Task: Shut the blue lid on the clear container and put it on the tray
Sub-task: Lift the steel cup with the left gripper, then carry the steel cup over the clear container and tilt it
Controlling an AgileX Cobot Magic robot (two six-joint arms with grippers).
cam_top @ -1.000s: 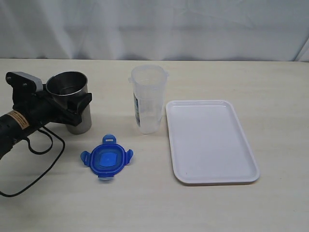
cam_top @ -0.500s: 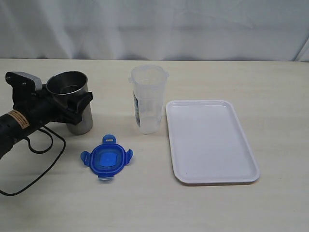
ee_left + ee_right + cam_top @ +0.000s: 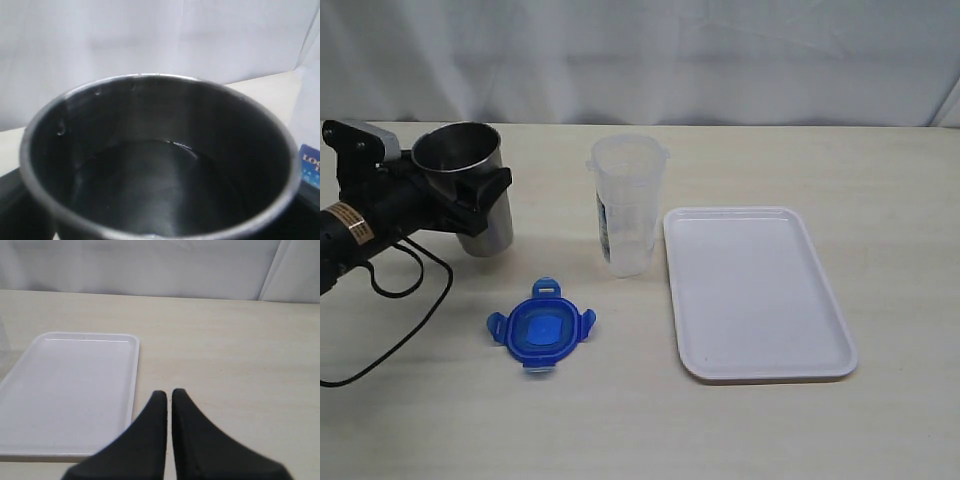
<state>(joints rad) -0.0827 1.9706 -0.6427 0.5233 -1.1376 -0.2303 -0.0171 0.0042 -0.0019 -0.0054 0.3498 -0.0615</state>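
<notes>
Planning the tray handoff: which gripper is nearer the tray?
Right. The right gripper hangs by the tray edge; the left gripper, around the steel tumbler, is beyond the clear container.

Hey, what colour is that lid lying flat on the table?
Translucent blue, lighter at the centre. The blue lid shows best in the exterior view.

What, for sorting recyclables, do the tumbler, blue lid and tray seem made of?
The tumbler: probably steel, grey metallic sheen, reflective inside. The blue lid: likely plastic, translucent, with moulded flaps. The tray: seemingly plastic, smooth white, faintly glossy.
</notes>
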